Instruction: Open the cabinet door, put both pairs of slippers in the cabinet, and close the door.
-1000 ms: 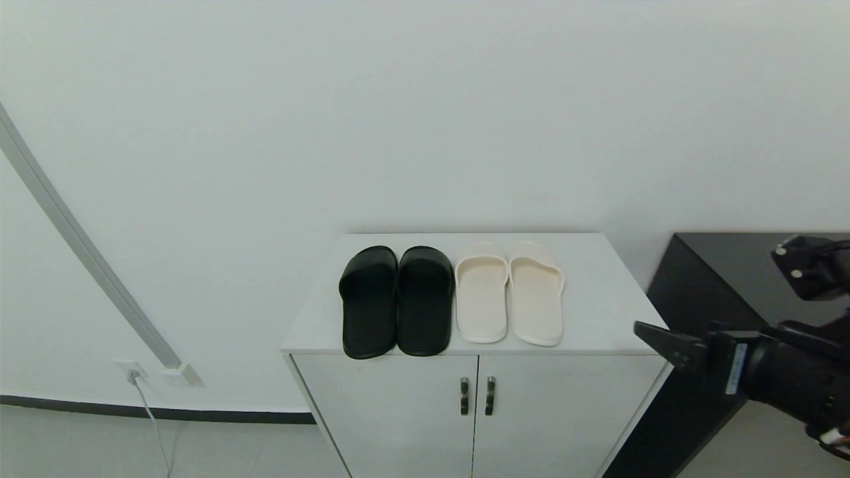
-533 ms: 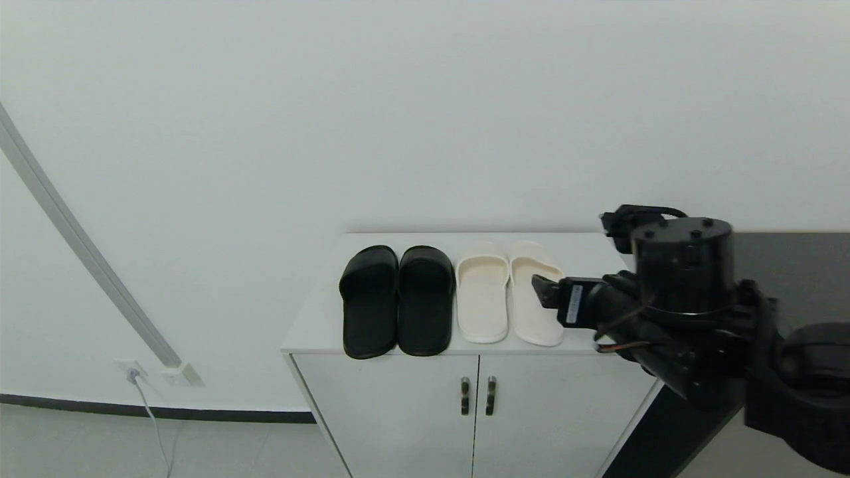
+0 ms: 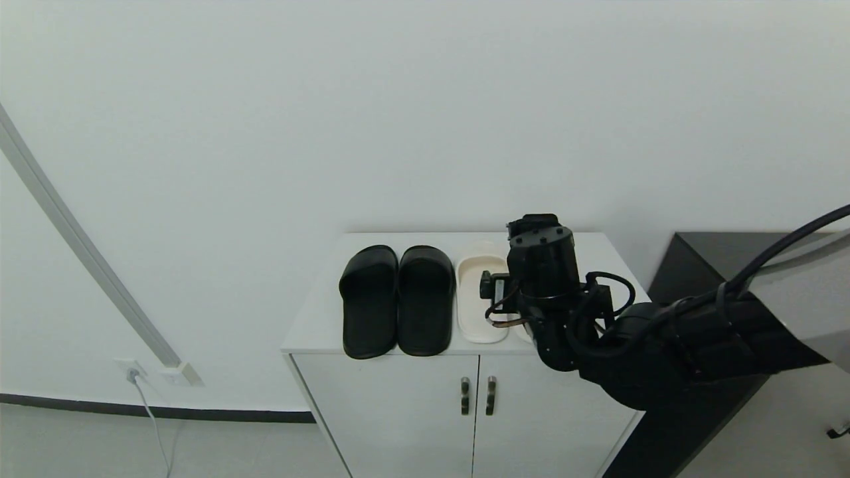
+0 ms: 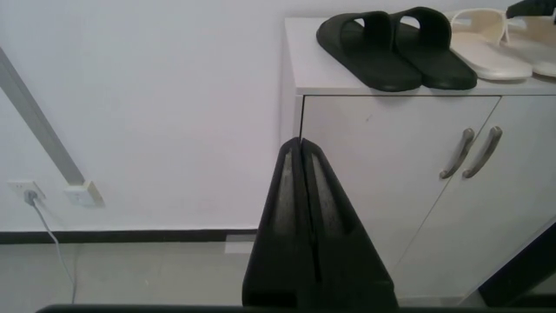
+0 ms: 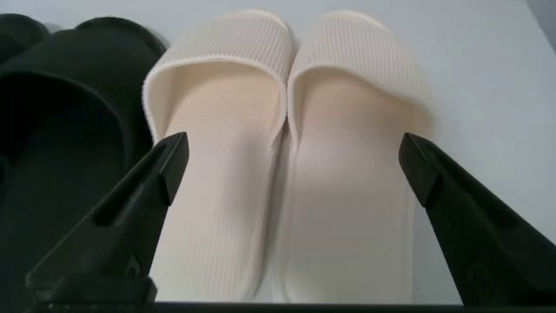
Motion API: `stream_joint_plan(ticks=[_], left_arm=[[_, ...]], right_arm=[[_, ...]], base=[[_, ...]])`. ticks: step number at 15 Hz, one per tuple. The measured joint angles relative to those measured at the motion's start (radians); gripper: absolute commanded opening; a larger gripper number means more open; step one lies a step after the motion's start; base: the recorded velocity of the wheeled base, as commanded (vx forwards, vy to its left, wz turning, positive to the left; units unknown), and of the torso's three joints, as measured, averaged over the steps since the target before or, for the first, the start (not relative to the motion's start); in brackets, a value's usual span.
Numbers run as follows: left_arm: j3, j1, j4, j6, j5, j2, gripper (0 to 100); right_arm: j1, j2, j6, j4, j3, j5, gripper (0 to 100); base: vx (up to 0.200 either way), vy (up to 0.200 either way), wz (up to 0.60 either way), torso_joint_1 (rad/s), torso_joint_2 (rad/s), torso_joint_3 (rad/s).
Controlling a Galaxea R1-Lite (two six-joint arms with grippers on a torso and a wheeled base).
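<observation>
Where cream slippers (image 5: 300,174) lie, spread right gripper (image 5: 294,143) flanks them.

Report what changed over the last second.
The right arm swung in from the right edge to over the cabinet top. The right gripper is now open above the cream slippers, one finger to each side of the pair, holding nothing. The cream slippers, the black slippers and the shut cabinet doors stayed put.

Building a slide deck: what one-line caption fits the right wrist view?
Open right gripper straddling the cream slippers on the cabinet top, with the black slippers beside them.
</observation>
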Motion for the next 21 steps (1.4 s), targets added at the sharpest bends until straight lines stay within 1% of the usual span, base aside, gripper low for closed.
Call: stream_joint_plan(ticks=[6, 12, 13, 16, 21], left_arm=[[0.0, 0.0, 0.0, -0.001, 0.0, 0.0, 0], [0.0, 0.0, 0.0, -0.002, 0.0, 0.0, 0], [0.0, 0.0, 0.0, -0.001, 0.0, 0.0, 0], [0.0, 0.0, 0.0, -0.002, 0.0, 0.0, 0], [0.0, 0.0, 0.0, -0.003, 0.0, 0.0, 0]], right_arm=[[-0.039, 0.124, -0.007, 0.007, -0.137, 0.017, 100], [-0.079, 0.224, -0.007, 0.07, -0.296, 0.04, 100], [-0.085, 0.238, -0.008, 0.072, -0.316, 0.041, 0], [-0.093, 0.265, -0.007, 0.079, -0.344, 0.047, 0], [-0.099, 0.277, -0.007, 0.077, -0.348, 0.046, 0]], base=[[0.0, 0.0, 0.0, 0.0, 0.0, 0.0], [0.0, 0.0, 0.0, 0.0, 0.0, 0.0], [0.0, 0.0, 0.0, 0.0, 0.0, 0.0], [0.0, 0.0, 0.0, 0.0, 0.0, 0.0], [0.0, 0.0, 0.0, 0.0, 0.0, 0.0]])
